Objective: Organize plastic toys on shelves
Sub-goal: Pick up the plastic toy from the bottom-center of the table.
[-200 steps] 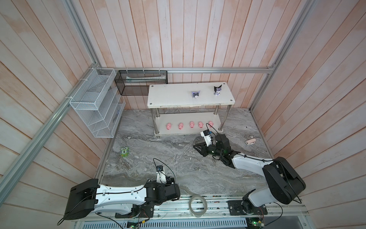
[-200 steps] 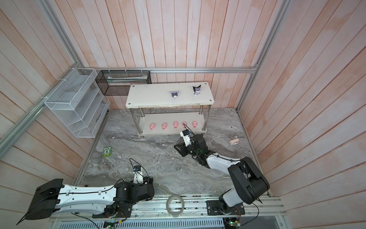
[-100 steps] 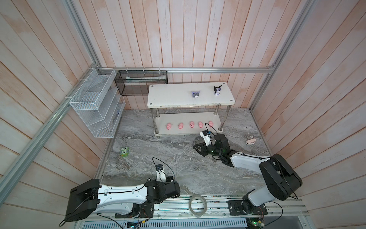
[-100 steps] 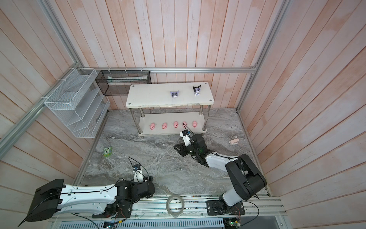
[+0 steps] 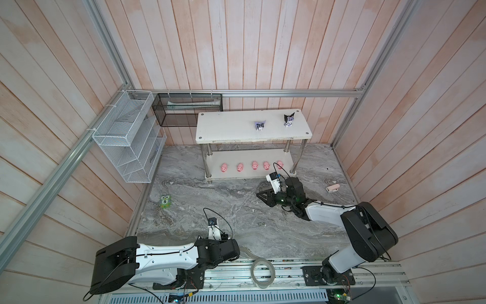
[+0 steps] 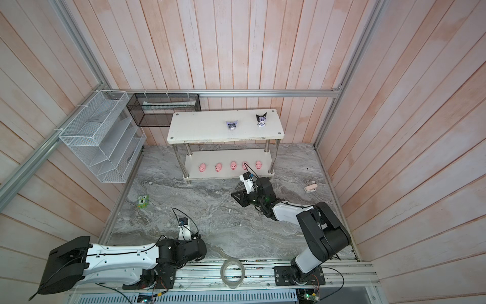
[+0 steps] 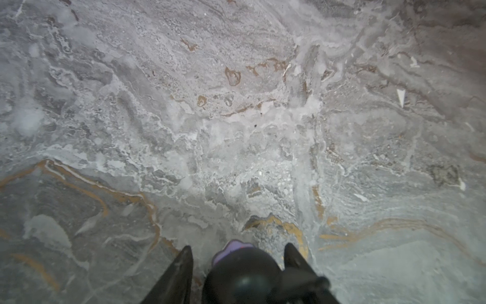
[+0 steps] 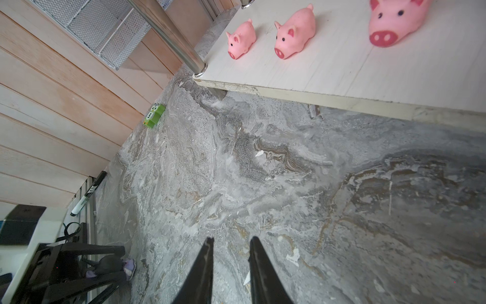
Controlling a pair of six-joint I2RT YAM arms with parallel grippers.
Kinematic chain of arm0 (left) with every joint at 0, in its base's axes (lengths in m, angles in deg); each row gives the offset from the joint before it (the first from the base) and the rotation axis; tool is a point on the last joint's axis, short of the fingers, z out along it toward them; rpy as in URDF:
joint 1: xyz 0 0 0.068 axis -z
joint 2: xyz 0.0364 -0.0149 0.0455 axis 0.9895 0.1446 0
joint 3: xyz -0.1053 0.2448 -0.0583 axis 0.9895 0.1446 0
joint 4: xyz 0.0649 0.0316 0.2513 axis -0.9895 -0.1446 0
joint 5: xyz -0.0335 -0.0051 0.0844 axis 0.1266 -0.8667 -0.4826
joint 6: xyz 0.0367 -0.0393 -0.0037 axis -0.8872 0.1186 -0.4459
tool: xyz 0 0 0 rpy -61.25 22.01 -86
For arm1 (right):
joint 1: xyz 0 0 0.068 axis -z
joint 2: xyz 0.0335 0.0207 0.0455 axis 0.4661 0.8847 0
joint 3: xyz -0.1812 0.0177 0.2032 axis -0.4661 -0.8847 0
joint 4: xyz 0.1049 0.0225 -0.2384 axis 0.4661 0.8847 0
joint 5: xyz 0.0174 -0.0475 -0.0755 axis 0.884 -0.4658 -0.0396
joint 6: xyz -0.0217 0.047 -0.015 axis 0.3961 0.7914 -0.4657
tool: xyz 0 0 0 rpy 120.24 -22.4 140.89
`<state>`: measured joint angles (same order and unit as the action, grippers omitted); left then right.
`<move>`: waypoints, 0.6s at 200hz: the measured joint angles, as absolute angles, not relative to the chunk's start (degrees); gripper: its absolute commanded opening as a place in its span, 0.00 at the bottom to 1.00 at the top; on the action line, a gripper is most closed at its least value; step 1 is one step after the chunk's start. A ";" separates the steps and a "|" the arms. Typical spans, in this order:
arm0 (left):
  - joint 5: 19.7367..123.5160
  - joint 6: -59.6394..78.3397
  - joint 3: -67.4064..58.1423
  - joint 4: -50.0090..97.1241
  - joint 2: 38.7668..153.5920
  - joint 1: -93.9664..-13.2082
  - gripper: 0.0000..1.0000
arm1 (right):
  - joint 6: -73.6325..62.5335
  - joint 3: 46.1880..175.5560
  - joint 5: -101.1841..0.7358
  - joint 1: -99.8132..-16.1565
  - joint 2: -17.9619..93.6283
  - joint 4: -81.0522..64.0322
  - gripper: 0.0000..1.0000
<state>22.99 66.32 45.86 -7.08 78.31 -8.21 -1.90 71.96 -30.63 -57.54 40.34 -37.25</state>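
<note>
Shelves (image 5: 228, 131) stand at the rear wall, right of centre. Top board (image 5: 223, 126): 2 figurines (image 5: 260, 125) (image 5: 288, 119) on its right half. Lower board (image 5: 244, 175): 5 pig figures (image 5: 254, 165) in 1 row along the front edge. Mesh basket (image 5: 188, 111) hangs on the rear wall, left of the top board; wire rack (image 5: 126, 142) on the left wall. Toy marked 5 (image 5: 165, 201) lies on the tabletop (image 5: 236, 215) by the left wall, before the wire rack. Right gripper (image 8: 230, 239) sits just before the lower board's right end. 3rd figurine (image 7: 242, 271) sits between the left gripper's (image 7: 238, 246) fingers (image 7: 181, 276), near the front edge. Tape roll (image 5: 251, 272) lies on the front rail between the 2 arm bases.
</note>
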 measured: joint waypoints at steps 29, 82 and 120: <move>23.17 66.02 45.86 -6.97 78.68 -8.30 0.49 | -1.90 71.96 -30.43 -57.34 40.80 -37.58 0.25; 23.17 65.43 45.86 -6.84 78.33 -8.56 0.45 | -1.81 72.01 -29.93 -57.19 41.96 -37.99 0.25; 23.26 63.61 45.91 -6.47 75.21 -8.56 0.38 | -1.57 72.38 -29.49 -57.21 42.66 -38.06 0.25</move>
<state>23.26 63.61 45.91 -6.47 75.21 -8.56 -1.57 72.38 -29.49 -57.21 42.66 -38.06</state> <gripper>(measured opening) 0.397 0.249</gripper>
